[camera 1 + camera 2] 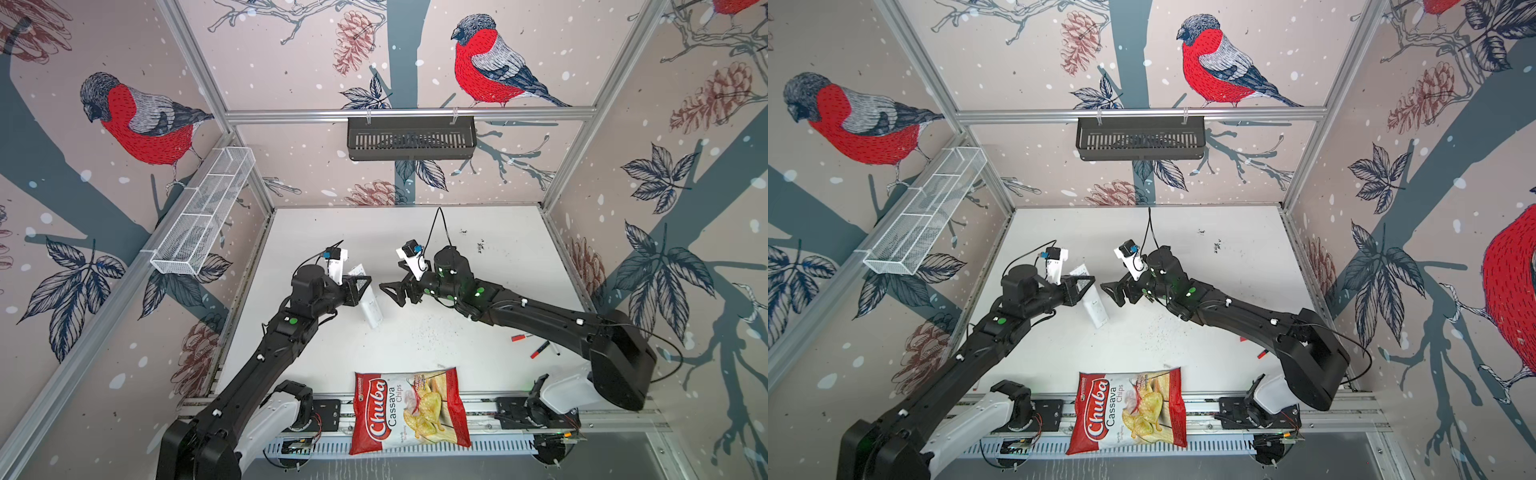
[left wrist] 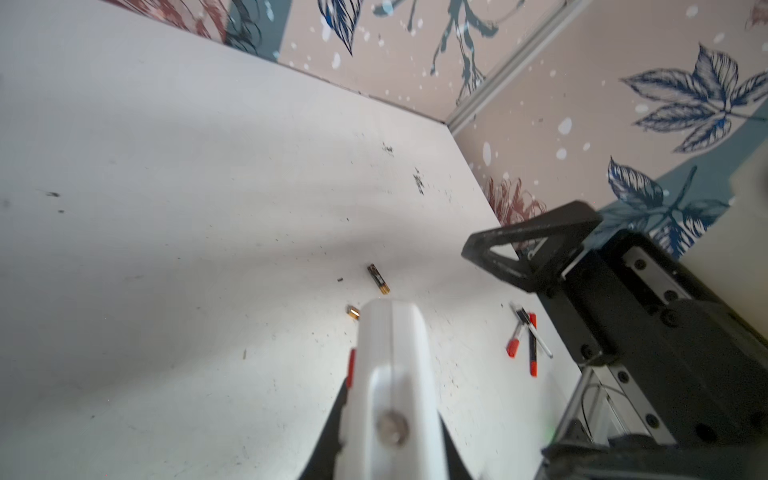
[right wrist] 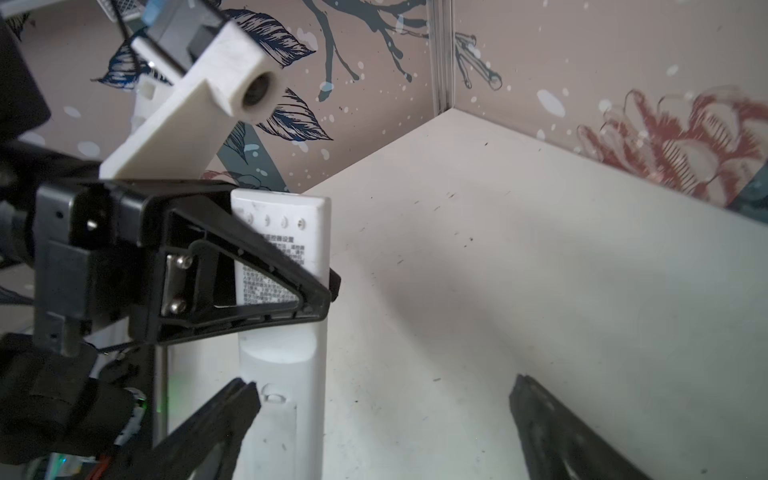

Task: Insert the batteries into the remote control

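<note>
my left gripper is clamped on the remote control, just left of centre in both top views. the white bar slants out of the jaws, its long end pointing down the frame towards the chuba cassava chips bag. i cannot tell whether that end touches the worktop.

from the right wrist camera i see the remote's back. its printed label sits between the left gripper's fingers, and the battery cover beyond them seems shut.

my right gripper sits just right of the remote, jaws spread wide with nothing between them. one finger is close beside the remote's edge, though i cannot make out any contact.

the two batteries lie loose on the worktop in the left wrist view — one in full sight, the other half hidden behind the remote's end, near each other but apart. red-capped markers lie at the right of the worktop in a top view, beside the right arm.
</note>
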{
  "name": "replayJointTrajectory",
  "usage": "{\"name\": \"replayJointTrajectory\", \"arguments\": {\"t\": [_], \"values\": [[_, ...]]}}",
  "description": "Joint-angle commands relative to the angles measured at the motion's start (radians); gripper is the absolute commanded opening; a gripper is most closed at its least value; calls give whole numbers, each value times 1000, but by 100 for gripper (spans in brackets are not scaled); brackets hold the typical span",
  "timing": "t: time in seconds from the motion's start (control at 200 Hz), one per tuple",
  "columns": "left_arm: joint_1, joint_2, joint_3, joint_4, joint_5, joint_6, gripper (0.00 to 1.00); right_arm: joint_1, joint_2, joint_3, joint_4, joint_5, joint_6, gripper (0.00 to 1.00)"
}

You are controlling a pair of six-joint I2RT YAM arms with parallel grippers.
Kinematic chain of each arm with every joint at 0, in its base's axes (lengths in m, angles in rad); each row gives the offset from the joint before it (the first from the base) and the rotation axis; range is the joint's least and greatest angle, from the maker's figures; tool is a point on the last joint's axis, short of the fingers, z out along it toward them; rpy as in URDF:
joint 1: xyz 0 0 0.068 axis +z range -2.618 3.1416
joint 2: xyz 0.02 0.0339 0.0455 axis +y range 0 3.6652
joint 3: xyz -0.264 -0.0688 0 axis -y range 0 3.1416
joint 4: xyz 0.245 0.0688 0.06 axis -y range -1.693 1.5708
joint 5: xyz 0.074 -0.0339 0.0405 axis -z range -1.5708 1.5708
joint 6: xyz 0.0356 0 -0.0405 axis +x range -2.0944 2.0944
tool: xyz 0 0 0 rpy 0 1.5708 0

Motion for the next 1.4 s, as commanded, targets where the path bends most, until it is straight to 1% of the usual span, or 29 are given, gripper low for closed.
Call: {"name": "replayJointTrajectory", "arguments": {"t": [0.0,0.075,0.14,0.27,0.35,0.4,0.595,0.805,0.941,1.096,1.396], "values": [[0,-62,-79,236,-176,-75,0,-24,65,57,-69,-136,317,99],[1,-96,-135,298,-200,-87,0,-26,124,79,-45,-211,426,100],[0,-131,-183,347,-234,-103,0,-16,160,79,-10,-228,495,100],[-2,-215,-285,473,-279,-126,0,6,199,79,9,-178,550,99],[-1,-257,-337,522,-314,-138,0,8,224,78,44,-184,580,99],[-2,-272,-364,556,-316,-135,0,12,237,82,50,-175,590,100],[-1,-312,-369,511,-325,-95,0,20,281,91,131,-193,648,99],[-1,-353,-398,535,-357,-85,0,40,311,108,189,-197,687,100],[-2,-363,-402,535,-367,-77,0,42,327,107,244,-228,718,100],[-2,-370,-400,524,-393,-82,0,59,341,127,232,-227,705,99],[-2,-370,-397,528,-400,-91,0,79,377,155,230,-217,709,100]]}}
